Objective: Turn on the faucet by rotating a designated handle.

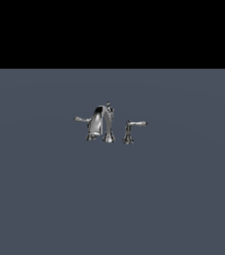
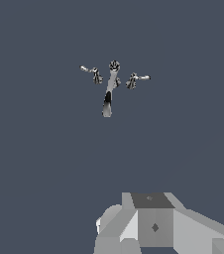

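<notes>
One faucet (image 1: 103,124) stands on the grey floor (image 1: 184,199) — one arched spout (image 1: 100,121), two levers. The handle (image 1: 132,127) sits on its own post at the exterior view's right, clear of the spout. The pincer's fingers are out of sight — its state cannot be told.

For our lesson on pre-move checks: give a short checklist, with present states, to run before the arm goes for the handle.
1. Faucet in view, upright: ok.
2. Handle on its own post, clear of the spout: ok.
3. Nothing lying around the handle: ok.
4. Arm close to the handle: not ok; absent from the exterior view, far off in the wrist view.
5. Tool fingers open: cannot tell; only the arm's body shows.
</notes>
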You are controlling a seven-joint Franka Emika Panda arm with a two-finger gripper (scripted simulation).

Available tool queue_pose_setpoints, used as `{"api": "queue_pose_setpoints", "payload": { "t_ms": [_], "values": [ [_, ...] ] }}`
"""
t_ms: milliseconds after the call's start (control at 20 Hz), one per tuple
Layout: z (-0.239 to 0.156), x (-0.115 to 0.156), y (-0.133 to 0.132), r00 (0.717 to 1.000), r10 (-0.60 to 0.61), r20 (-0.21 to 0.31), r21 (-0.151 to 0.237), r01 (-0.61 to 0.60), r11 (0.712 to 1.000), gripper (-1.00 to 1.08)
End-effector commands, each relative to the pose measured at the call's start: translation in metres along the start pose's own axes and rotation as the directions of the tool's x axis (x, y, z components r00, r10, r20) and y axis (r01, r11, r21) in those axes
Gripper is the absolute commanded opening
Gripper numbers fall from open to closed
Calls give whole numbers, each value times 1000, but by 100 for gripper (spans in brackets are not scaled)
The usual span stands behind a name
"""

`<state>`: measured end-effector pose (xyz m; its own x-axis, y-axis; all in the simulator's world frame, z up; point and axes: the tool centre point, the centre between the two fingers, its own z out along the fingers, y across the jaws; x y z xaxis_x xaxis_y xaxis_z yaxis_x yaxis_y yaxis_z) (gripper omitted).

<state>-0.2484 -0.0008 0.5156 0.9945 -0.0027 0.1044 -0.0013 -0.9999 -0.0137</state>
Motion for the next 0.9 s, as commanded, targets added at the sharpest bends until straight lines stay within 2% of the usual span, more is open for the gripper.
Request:
{"api": "queue_pose_setpoints", "payload": {
  "t_ms": [0, 450, 850],
  "values": [
    [0, 0, 0, 1000, 0, 0, 0, 0, 1000, -100],
    [13, 9, -5, 999, 49, 2, -3, -49, 999, -100],
    [47, 34, -17, 984, 177, 6, -10, -177, 984, -100]
  ]
}}
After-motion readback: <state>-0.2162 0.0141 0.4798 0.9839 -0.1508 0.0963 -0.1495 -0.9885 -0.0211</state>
